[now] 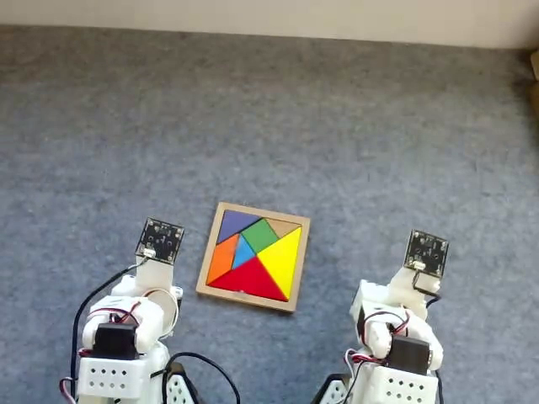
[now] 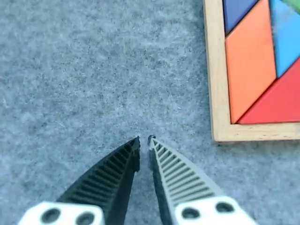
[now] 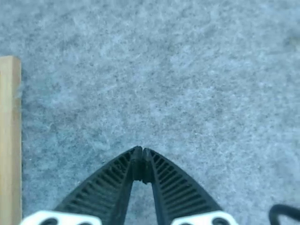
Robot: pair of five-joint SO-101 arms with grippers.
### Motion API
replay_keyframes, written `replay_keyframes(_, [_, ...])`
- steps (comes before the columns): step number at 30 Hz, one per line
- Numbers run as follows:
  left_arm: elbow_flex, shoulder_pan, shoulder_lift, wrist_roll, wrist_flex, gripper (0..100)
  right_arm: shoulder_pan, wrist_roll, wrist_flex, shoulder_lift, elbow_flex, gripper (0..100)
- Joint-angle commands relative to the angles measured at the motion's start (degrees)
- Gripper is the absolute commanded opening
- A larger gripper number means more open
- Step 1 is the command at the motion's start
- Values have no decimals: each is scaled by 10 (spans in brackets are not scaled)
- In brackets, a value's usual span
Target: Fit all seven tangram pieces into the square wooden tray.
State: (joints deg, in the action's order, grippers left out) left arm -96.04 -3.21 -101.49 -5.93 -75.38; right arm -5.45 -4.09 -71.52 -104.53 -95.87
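Observation:
The square wooden tray [image 1: 218,217] lies on the grey carpet between the two arms. Coloured tangram pieces fill it: purple [image 1: 237,224], green [image 1: 262,235], orange [image 1: 223,259], blue [image 1: 243,252], red [image 1: 252,279], yellow [image 1: 284,255] and a wood-coloured one [image 1: 284,227]. My left gripper [image 2: 144,140] hangs over bare carpet just left of the tray's frame [image 2: 215,93], shut and empty. My right gripper [image 3: 139,151] is shut over carpet to the tray's right, beside the tray's edge [image 3: 9,140]. Both arms, left [image 1: 126,324] and right [image 1: 400,328], sit folded back at the near edge.
Grey carpet [image 1: 337,126] stretches open on every side of the tray. A pale wall strip [image 1: 269,17] runs along the far edge. Cables [image 1: 198,366] loop near the arm bases at the front.

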Motion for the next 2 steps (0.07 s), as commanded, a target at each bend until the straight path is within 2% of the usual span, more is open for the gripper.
replay_keyframes(1, [-12,-8,-23,0,-4,51,-3,4,-1,-12,-85,16])
replay_keyframes(2, [-12,-8,-23,0,-4,51,-3,4,-1,-12,-85,16])
